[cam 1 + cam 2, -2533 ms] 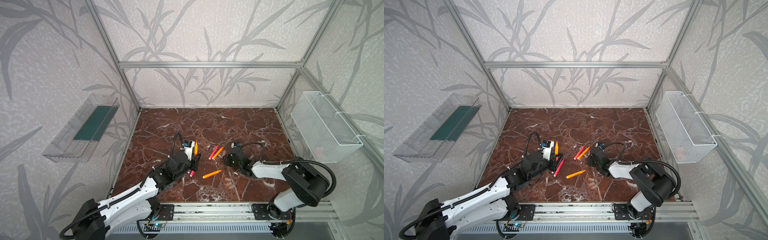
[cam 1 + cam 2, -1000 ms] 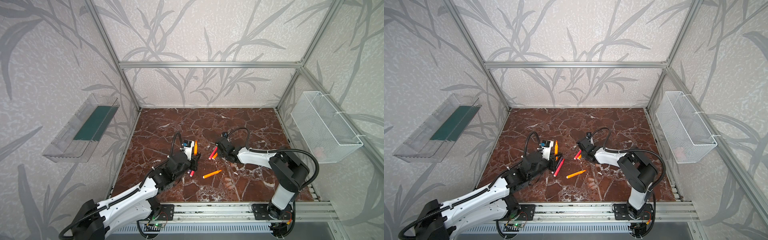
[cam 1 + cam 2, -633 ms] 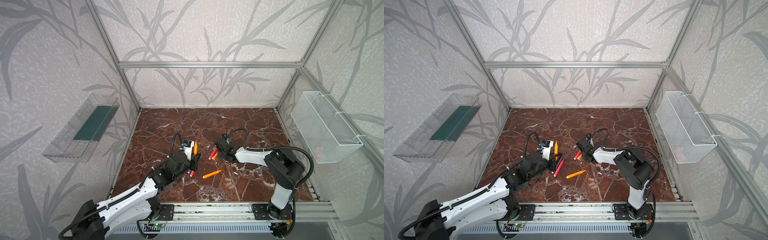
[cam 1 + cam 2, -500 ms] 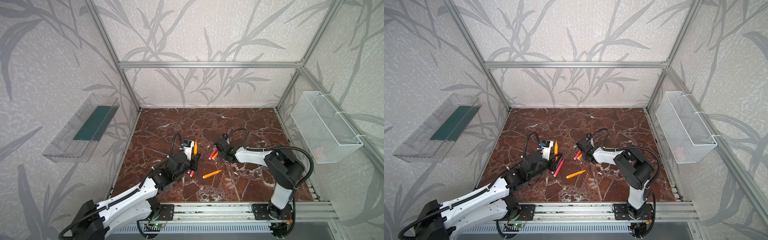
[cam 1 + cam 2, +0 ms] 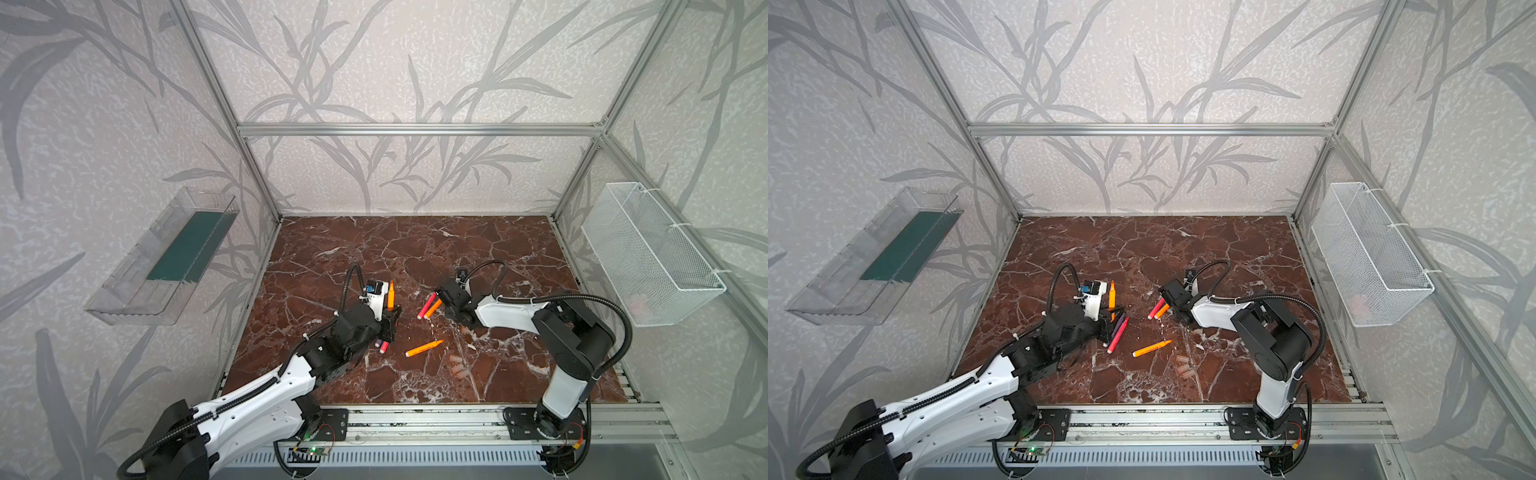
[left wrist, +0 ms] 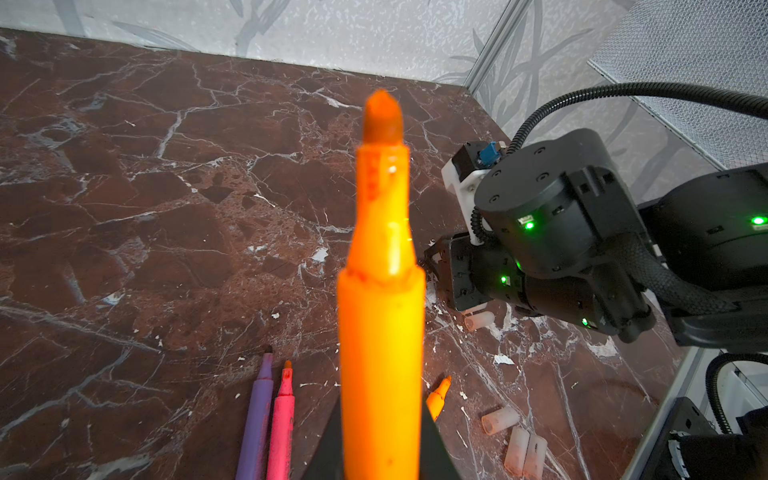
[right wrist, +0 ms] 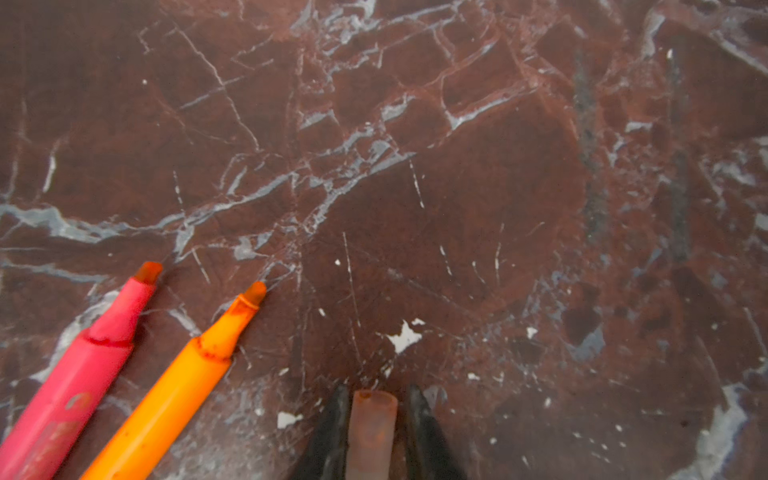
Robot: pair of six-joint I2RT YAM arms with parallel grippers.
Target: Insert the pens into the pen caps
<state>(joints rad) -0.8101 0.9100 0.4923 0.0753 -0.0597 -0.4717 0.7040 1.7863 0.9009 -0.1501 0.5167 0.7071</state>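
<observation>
— Two grips mattered. What did each gripper have?

— The left gripper [image 6: 380, 455] was clenched on an orange pen [image 6: 380, 332], bare tip up. The right gripper [image 7: 376, 392] was low over the surface [image 5: 395, 249], jaws part open around a pen cap [image 7: 371, 436], not yet gripping it.

— Where could it have gone wrong?

— At the cap, I judged. Short, smooth and round, it could have squirted out or twisted under an off-centre squeeze, and then its mouth would not have faced the tip. The held pen stood long above its grip, so a sideways push could have levered it askew.

— Anything near enough to knock?

— A pink pen [image 7: 83, 374] and a second orange pen [image 7: 174, 382] lay just beside the right gripper, apart from the cap; a careless lift could have rolled them.

— And further out?

— A purple pen [image 6: 257, 415] lay by the left gripper, three loose caps [image 5: 456, 368] together nearer the front. The surface was dark red with white veins, which hid pale caps. Leaf-patterned walls [image 5: 415, 83], a wire basket [image 5: 648, 253] on the right one, a clear tray [image 5: 166, 257] on the left.
</observation>
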